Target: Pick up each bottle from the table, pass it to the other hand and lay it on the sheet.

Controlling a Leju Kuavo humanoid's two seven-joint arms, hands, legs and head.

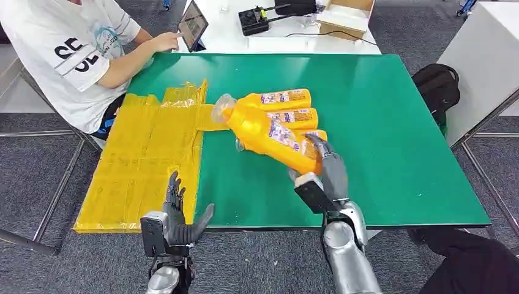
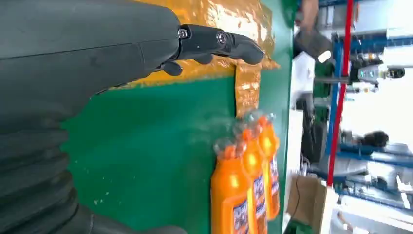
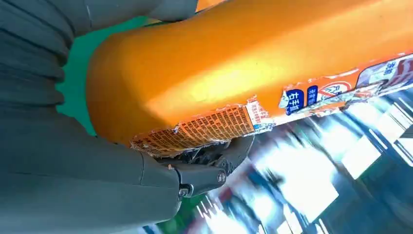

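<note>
My right hand [image 1: 324, 164] grips the base end of an orange bottle [image 1: 269, 131] with a clear cap, holding it slanted above the green table [image 1: 392, 135], cap end toward the yellow sheet [image 1: 144, 156]. The right wrist view shows that bottle [image 3: 234, 63] lying across the hand, dark fingers [image 3: 204, 170] curled under its torn label. Three more orange bottles [image 1: 284, 97] [image 1: 297, 116] lie side by side behind it. My left hand [image 1: 177, 215] hovers open at the table's front edge by the sheet's corner, fingers [image 2: 219, 41] spread over the sheet [image 2: 219, 14], with the bottles [image 2: 243, 185] beyond.
A person in a white shirt [image 1: 73, 55] sits at the far left corner, touching a tablet [image 1: 193, 24]. Behind the green table stands a white table with a black device [image 1: 254, 19] and a cardboard box [image 1: 346, 15]. A black backpack [image 1: 436, 86] lies on the floor to the right.
</note>
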